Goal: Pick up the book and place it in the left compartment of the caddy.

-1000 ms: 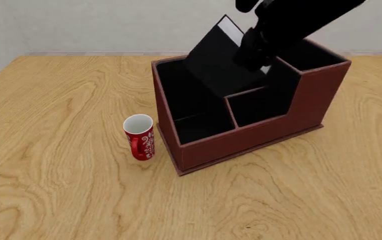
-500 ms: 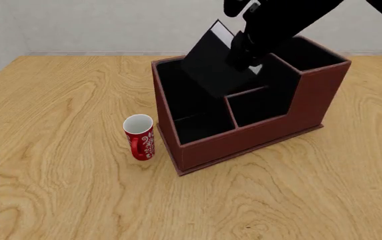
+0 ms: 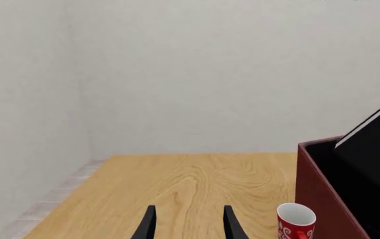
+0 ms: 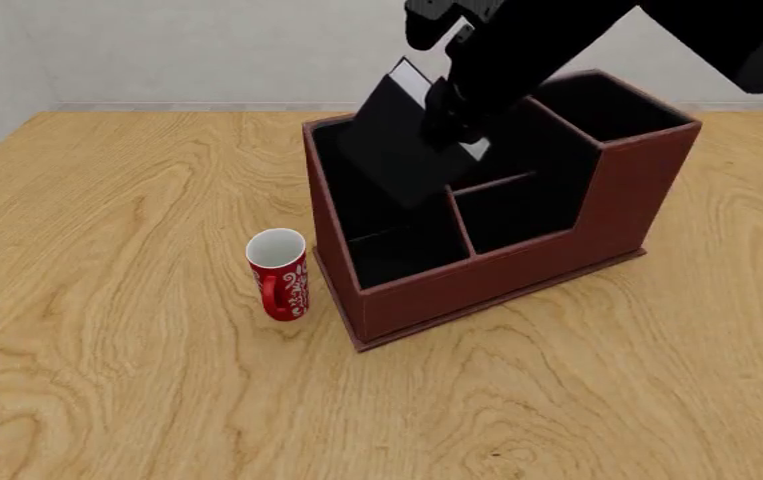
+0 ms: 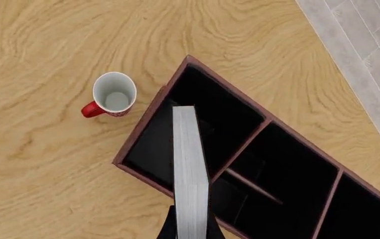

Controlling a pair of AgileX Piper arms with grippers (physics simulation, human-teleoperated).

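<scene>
The black book hangs tilted over the red-brown caddy, its lower corner above the left compartment. My right gripper is shut on the book's upper part. In the right wrist view the book's white page edges point down at the left compartment, and the right gripper clamps it from both sides. My left gripper stands open and holds nothing, low at the near left, well away from the caddy and book.
A red patterned mug stands upright just left of the caddy's front corner, also in view as the mug and the mug. Bare wooden table spreads left and in front. A wall closes the far side.
The right arm has carried the book leftward and a little lower, from above the caddy's middle dividers to above its left compartment. Mug, caddy and left arm have stayed put.
</scene>
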